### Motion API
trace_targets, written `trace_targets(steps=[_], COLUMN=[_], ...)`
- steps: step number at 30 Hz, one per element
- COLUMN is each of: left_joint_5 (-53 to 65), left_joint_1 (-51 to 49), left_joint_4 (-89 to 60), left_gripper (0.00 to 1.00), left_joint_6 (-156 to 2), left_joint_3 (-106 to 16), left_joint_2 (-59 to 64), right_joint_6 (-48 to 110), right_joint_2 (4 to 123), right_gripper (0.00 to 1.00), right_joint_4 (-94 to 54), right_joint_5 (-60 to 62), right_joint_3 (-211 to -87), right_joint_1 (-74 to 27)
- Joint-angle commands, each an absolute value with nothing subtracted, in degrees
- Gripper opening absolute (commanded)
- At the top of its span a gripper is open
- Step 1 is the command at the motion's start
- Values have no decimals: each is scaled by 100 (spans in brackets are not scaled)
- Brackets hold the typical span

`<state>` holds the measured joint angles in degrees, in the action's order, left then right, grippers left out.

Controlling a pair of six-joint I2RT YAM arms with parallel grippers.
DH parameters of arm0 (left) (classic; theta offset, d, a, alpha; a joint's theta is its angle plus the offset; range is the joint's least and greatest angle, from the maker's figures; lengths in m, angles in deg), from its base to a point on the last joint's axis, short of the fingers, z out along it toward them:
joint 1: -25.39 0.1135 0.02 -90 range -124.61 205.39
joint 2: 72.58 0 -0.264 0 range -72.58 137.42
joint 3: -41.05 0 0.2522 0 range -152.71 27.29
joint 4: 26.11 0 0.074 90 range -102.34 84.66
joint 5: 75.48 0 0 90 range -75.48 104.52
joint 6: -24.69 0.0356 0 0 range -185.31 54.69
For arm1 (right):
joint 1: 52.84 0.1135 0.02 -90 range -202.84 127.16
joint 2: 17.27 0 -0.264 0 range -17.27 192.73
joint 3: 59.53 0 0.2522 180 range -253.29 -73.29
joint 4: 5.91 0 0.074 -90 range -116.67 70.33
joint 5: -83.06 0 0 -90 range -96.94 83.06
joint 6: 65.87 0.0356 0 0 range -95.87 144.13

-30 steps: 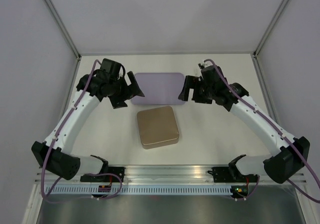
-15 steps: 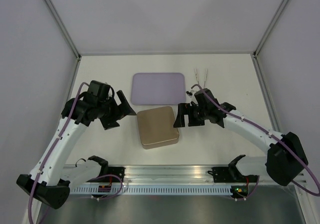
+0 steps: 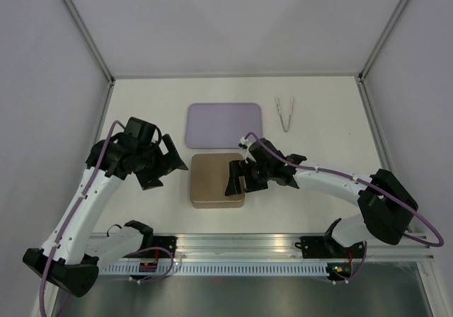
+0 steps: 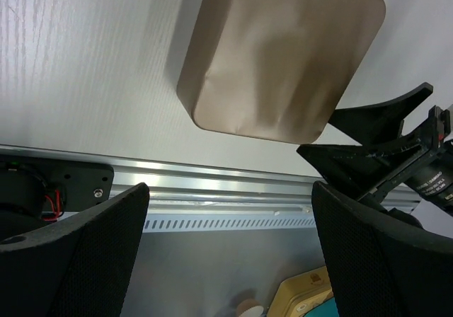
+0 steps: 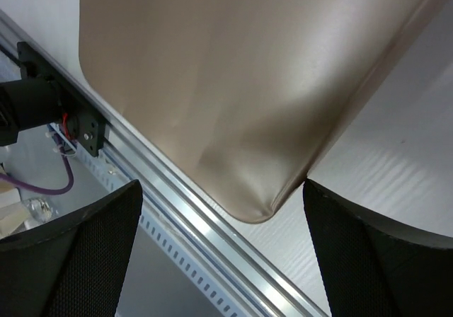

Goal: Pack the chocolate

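Note:
No chocolate shows in any view. A closed gold tin (image 3: 212, 182) lies in the middle of the table; it also shows in the left wrist view (image 4: 276, 55) and the right wrist view (image 5: 233, 76). My right gripper (image 3: 239, 179) is open and empty at the tin's right edge, straddling its near right corner (image 5: 223, 253), with one fingertip (image 5: 354, 246) against the tin's side. My left gripper (image 3: 166, 170) is open and empty just left of the tin (image 4: 230, 253), apart from it.
A flat lavender tray (image 3: 224, 124) lies behind the tin. Metal tongs (image 3: 284, 112) lie at the back right. The aluminium rail (image 3: 233, 243) runs along the near edge. Walls enclose the table on three sides.
Both arms have come forward from the lavender tray to the gold tin. My right gripper has moved left onto the tin's right edge, and the tin has shifted slightly left.

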<state>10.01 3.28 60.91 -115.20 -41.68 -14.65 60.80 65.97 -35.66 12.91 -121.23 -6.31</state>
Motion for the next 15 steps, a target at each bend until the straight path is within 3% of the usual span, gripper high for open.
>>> trace_targets(steps=[1, 8, 9, 15], left_joint_5=[1126, 1179, 1206, 1706], left_joint_1=[332, 324, 324, 324], left_joint_4=[6280, 6561, 6570, 6676], left_gripper=[100, 100, 100, 100], left_joint_6=[-11585, -11523, -11523, -11488], left_joint_3=[-4285, -4416, -4478, -5198], left_joint_2=[-1483, -1518, -1545, -1686], right_joint_6=[6570, 6904, 7026, 6615], right_joint_2=[6246, 5552, 5333, 4673], right_gripper=[98, 98, 98, 98], right_joint_4=[-3083, -4523, -4751, -5728], right_joint_5=[1108, -657, -1329, -2574], right_joint_3=[-11987, -12267, -12477, -13671], right_joint_1=[-336, -221, -221, -221])
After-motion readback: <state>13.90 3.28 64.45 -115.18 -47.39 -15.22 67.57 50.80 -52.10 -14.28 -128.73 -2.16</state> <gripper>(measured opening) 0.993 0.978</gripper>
